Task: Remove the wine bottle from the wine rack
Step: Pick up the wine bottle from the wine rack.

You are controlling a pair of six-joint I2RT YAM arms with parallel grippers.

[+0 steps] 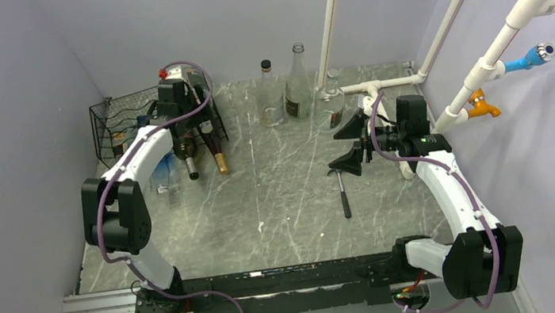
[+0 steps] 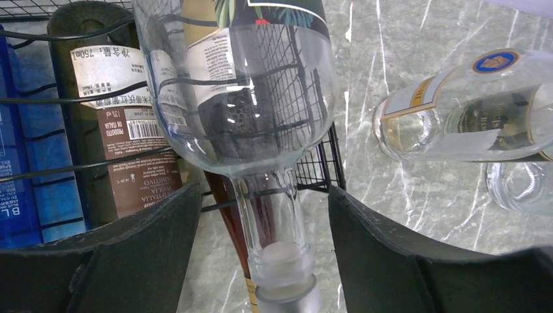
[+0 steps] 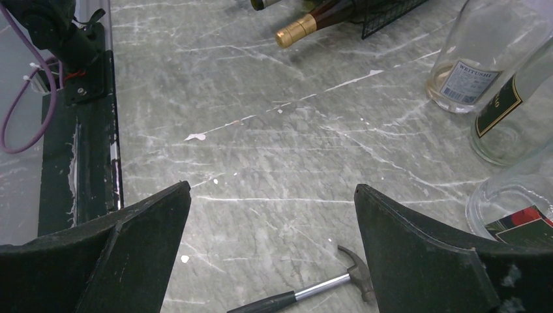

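Counter [image 1: 280,204]: grey marble, thin white veins. Wine rack [image 1: 115,124]: black wire grid. Clear wine bottle [image 2: 248,98]: colourless glass, dark label with green leaves, frosted white cap. Dark bottle [image 2: 85,26]: brown-and-white label, black print. Blue bottle [image 2: 26,163]: white lettering. Brown bottle [image 3: 329,14]: gold foil top. Left end effector [image 2: 264,202] and right end effector [image 3: 272,195]: matte black. Hammer [image 3: 306,297]: black grip, silver shaft.

Dark bottle's label [image 2: 124,130]: "750ml", "ITALIA"

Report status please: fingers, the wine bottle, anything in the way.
Left fingers open, either side of clear wine bottle neck, not touching. Bottle lies in wine rack. Right fingers open, away over table. Brown bottle close beside neck.
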